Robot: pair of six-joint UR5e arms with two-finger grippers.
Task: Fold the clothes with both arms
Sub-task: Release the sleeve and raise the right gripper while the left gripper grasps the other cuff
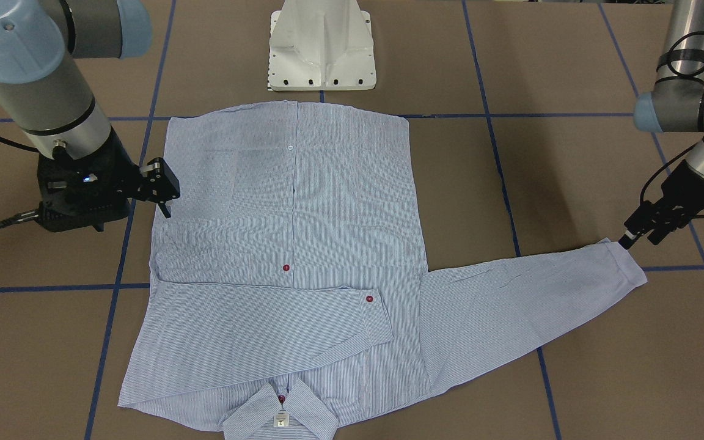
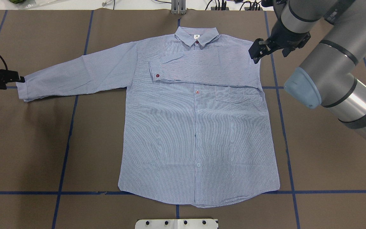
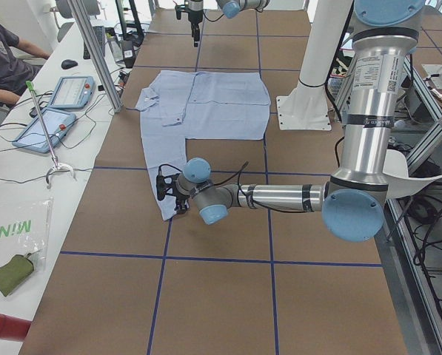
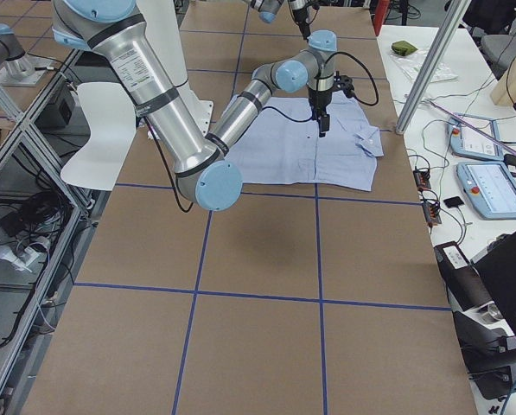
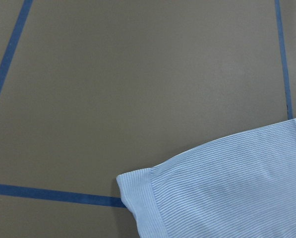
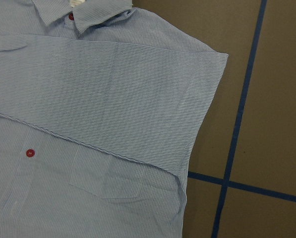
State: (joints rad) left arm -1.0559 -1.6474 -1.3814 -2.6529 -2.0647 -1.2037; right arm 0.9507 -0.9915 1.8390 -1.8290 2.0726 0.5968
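The striped shirt (image 2: 195, 133) lies flat and face up on the brown table, collar (image 1: 278, 406) away from the robot. One sleeve (image 2: 202, 65) is folded across the chest, its cuff with a red button (image 1: 369, 299). The other sleeve (image 2: 75, 74) stretches out to the robot's left. My left gripper (image 1: 638, 237) sits low at the end of that cuff (image 5: 138, 198), apparently open and holding nothing; it also shows in the overhead view (image 2: 19, 78). My right gripper (image 2: 255, 57) hovers at the folded shoulder edge (image 6: 207, 104), apparently open and empty.
The white pedestal base (image 1: 321, 55) stands at the hem side of the shirt. Blue tape lines (image 2: 65, 152) grid the table. A bench with tablets (image 3: 58, 103), cables and a seated person (image 3: 6, 59) runs along the far side.
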